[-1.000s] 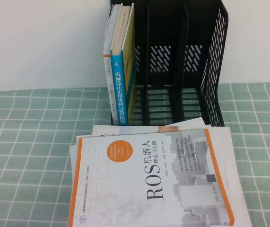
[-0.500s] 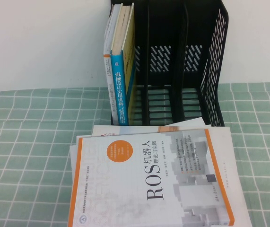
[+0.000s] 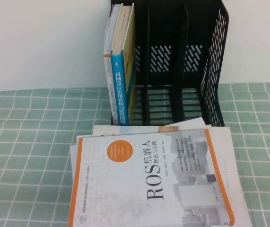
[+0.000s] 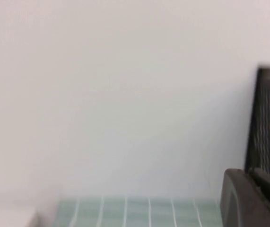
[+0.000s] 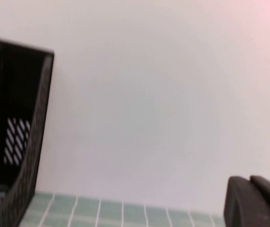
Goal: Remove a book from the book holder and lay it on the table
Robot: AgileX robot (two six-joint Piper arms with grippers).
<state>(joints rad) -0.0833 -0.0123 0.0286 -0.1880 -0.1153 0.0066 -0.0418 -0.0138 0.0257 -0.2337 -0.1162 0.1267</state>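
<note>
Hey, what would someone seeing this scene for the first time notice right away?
The big white-and-orange ROS book lies flat on the green checked table, atop other papers, in front of the black book holder. In the holder's leftmost slot the teal-spined book stands upright. Both arms are moving up, out of the high view: left gripper and right gripper show only as dark tips, the right shut.

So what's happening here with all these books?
Nothing is being handled right now. The book stands in the leftmost slot of the book holder, beside a thin white book. A ROS book already lies on other books on the table in front. Both arms are moving up, out of the overhead view: the left gripper faces the wall by the holder, and the right gripper is shut, holding nothing.
</note>
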